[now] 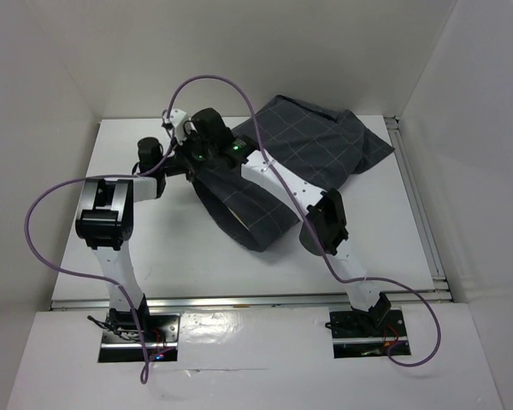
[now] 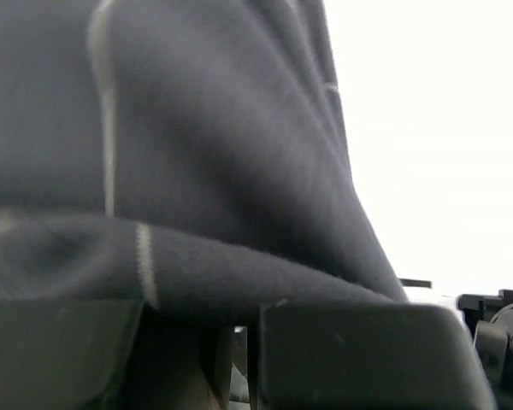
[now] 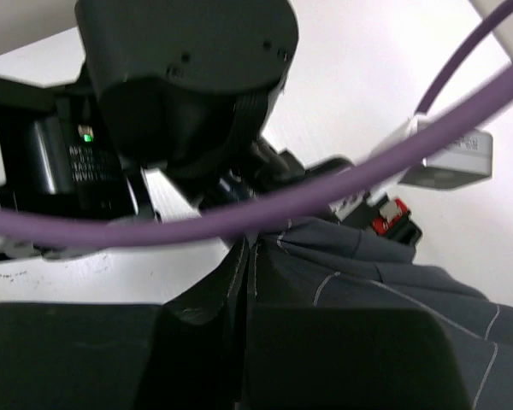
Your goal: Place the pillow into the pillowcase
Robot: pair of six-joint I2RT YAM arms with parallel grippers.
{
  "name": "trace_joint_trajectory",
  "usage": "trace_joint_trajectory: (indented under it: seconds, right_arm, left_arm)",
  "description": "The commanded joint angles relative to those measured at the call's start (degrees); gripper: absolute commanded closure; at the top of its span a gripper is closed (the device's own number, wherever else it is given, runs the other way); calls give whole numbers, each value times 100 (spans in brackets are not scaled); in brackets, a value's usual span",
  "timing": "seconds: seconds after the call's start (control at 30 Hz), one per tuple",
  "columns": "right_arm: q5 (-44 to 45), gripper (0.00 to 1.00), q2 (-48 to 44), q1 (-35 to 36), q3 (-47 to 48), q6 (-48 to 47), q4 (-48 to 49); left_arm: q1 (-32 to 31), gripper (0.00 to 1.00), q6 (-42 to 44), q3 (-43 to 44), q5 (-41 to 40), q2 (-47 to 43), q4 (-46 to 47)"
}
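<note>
The pillowcase [image 1: 318, 145], dark grey with a pale grid, lies from the back right of the table to the front centre, where a fold hangs in a loop [image 1: 244, 213]. My left gripper [image 1: 190, 161] and right gripper [image 1: 212, 145] meet at its raised left edge. In the right wrist view the right gripper [image 3: 250, 256] is shut on a seam of the pillowcase [image 3: 376, 290]. In the left wrist view the pillowcase [image 2: 197, 171] drapes over the nearly closed left gripper [image 2: 239, 320]. The pillow is not in view.
A purple cable [image 1: 214, 84] arches over both wrists and crosses the right wrist view [image 3: 308, 201]. White walls close in the table [image 1: 154, 256] at the back and sides. A metal rail [image 1: 419, 205] runs along the right edge.
</note>
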Motion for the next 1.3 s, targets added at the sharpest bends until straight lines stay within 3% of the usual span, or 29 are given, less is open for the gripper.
trace_joint_trajectory:
  seconds: [0.0,0.37,0.7,1.13,1.27]
  right_arm:
    - [-735,100,165,600,488,215,511]
    - [-990,100,59,925,322,408,1118]
    - [-1393,100,-55,1092,155,409,1355]
    - [-2018,100,-55,1303,-249,1050,2198]
    - [-2141,100,-107,1303,-302,1156,2313]
  left_arm:
    - [-300,100,-948,88,-172,-136,1589]
    - [-406,100,-1344,88,-481,391,2265]
    - [-519,99,-1977,44,-753,997,3584]
    - [-836,99,-2039,272,-991,1437,3655]
    - [-836,87,-2039,220,-991,1368,3602]
